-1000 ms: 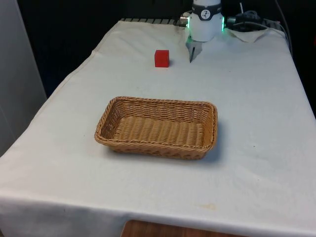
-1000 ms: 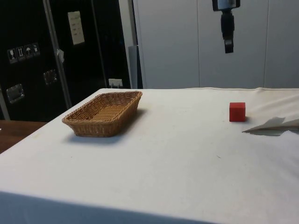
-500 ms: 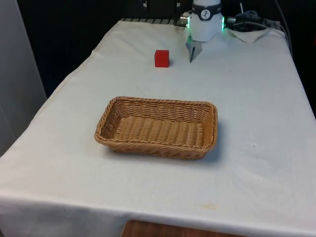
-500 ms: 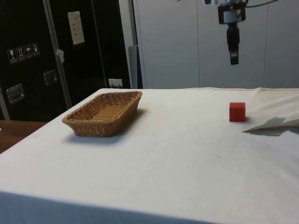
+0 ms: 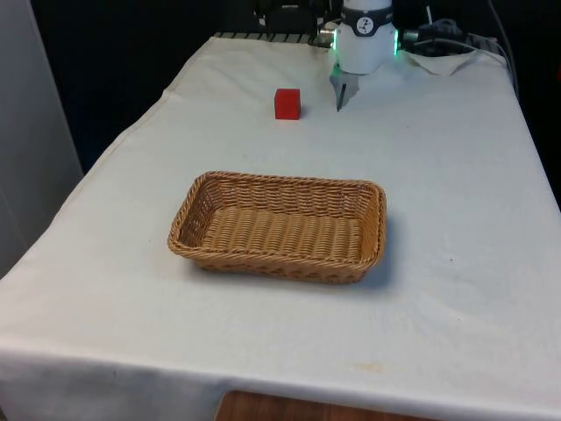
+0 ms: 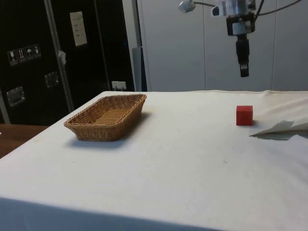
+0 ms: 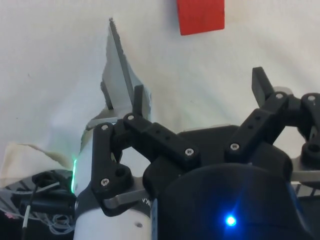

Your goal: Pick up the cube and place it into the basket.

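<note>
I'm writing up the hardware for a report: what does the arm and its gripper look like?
The arm is white and rounded, with a green glow at its sides. The gripper is black, with two slim fingers on bolted, angular linkages. In the side view, thin dark cables run off from the silvery wrist above it.

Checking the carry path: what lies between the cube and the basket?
Nothing: bare white cloth separates the cube from the basket, in front and side views.

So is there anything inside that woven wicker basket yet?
No. The rectangular woven wicker basket holds nothing but its own weave. The small red cube sits apart on the white cloth, the black two-finger gripper open above it. The near wall hides a strip of floor.
</note>
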Controlling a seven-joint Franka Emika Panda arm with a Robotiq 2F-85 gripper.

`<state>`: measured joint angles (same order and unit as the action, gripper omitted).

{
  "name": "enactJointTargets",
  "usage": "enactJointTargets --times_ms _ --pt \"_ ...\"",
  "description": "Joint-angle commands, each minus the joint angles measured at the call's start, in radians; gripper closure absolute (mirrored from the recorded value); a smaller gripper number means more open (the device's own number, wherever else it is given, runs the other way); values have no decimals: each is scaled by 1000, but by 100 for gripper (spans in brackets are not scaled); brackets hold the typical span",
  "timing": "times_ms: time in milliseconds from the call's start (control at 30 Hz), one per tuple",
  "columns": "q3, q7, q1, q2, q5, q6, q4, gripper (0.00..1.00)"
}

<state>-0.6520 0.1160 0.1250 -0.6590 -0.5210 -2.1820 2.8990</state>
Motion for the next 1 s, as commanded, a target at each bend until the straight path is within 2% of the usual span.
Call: enactJointTargets --times_ms 0,300,500,567,600,900,933,967 --pt "-7 -5 -5 13 -12 -29 11 0" --pt "-12 0 0 31 -2 -40 10 0" --pt "-29 1 1 46 -7 -90 33 0" --pt "-41 5 0 63 -9 -128 45 0" --pt "-36 5 0 61 -2 -112 42 0" --pt "-63 14 -2 148 -9 -268 76 0" --pt "-57 13 0 143 -2 -244 70 0" --pt "-65 15 -2 156 -9 -282 79 0"
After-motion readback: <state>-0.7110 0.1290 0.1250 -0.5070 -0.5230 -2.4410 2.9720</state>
